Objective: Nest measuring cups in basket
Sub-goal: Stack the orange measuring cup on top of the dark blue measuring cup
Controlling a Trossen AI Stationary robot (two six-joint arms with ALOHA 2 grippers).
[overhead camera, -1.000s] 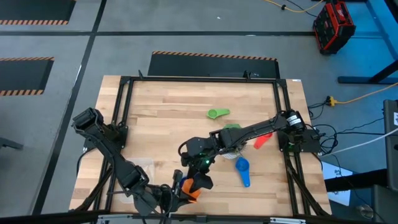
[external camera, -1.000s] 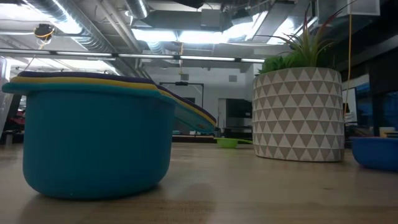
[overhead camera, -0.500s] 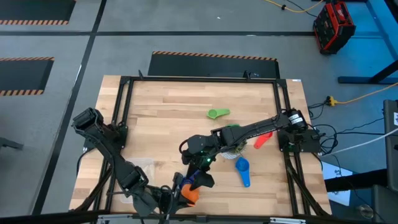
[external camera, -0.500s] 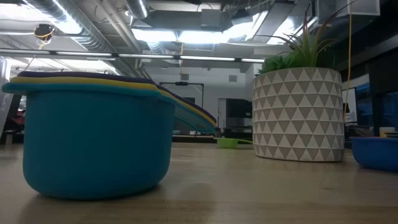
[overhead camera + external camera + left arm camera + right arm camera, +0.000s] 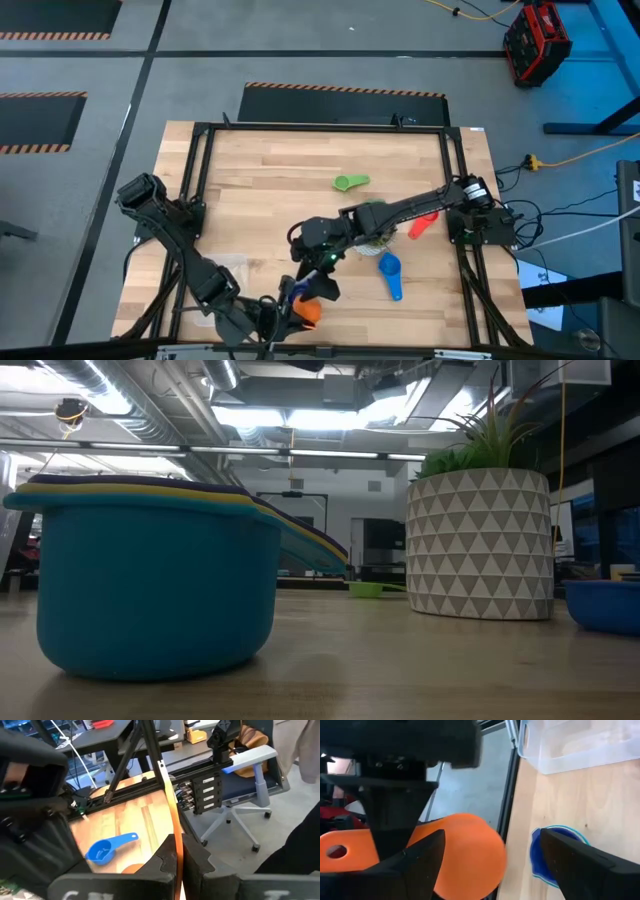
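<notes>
An orange measuring cup (image 5: 460, 855) hangs above the table's near edge, with my left gripper (image 5: 179, 855) shut on its handle. My right gripper (image 5: 490, 850) is open just beside it (image 5: 320, 285). Its fingers stand on either side of the cup's bowl, and no touch shows. A teal cup with yellow and purple cups nested in it (image 5: 150, 580) stands on the wood below (image 5: 552, 855). The clear basket (image 5: 570, 745) rests on the table beyond. Lying loose on the table are a green cup (image 5: 350, 182), a red cup (image 5: 422, 224) and a blue cup (image 5: 390, 272). My left gripper pinches the orange cup's flat handle (image 5: 177, 845) between its two fingers, between the bowl and the holed free end (image 5: 335, 851). The handle stands on edge in the hold. The cup is lifted clear of the table, its bowl (image 5: 306, 313) sticking out toward the right gripper.
A plant in a white patterned pot (image 5: 480, 540) stands mid-table under my right forearm (image 5: 372, 215). A black frame (image 5: 200, 130) runs round the tabletop. Bare wood lies at the table's far left.
My right gripper has turned a little at the wrist beside the orange cup and stays open. The orange cup and my left gripper keep their place.
</notes>
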